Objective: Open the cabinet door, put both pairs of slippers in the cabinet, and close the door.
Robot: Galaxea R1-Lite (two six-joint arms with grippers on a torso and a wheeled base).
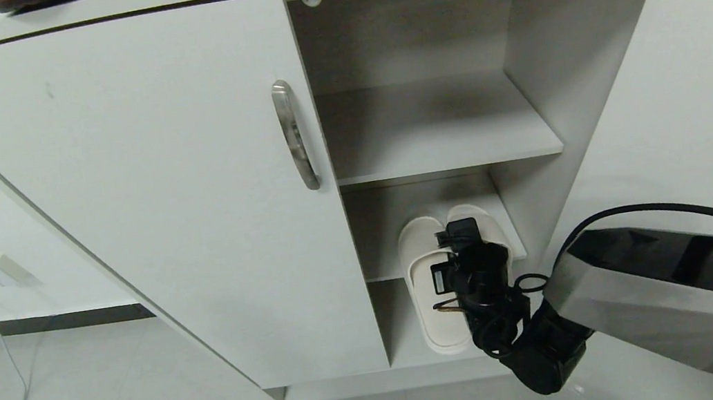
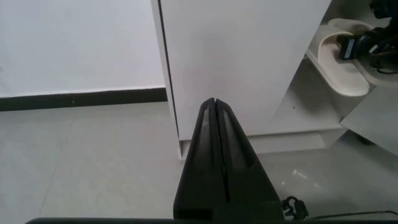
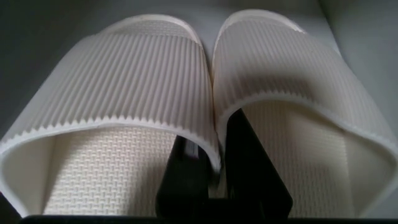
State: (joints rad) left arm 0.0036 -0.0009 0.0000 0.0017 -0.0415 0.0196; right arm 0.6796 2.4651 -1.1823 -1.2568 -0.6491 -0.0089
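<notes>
Gripped slippers [image 1: 426,288] with right end effector [image 3: 214,171] at low shelf [image 1: 379,252] in cabinet [image 1: 113,157]; held left end effector [image 2: 214,118] closed, empty, over floor [image 2: 93,155].

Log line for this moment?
right door open | left door shut | right gripper shut on white slippers, toes over lower shelf | left gripper shut, low by left door

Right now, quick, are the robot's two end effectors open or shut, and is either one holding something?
Left end effector: closed, holding nothing.
Right end effector: closed on the white slippers, pinching their inner edges together.
</notes>
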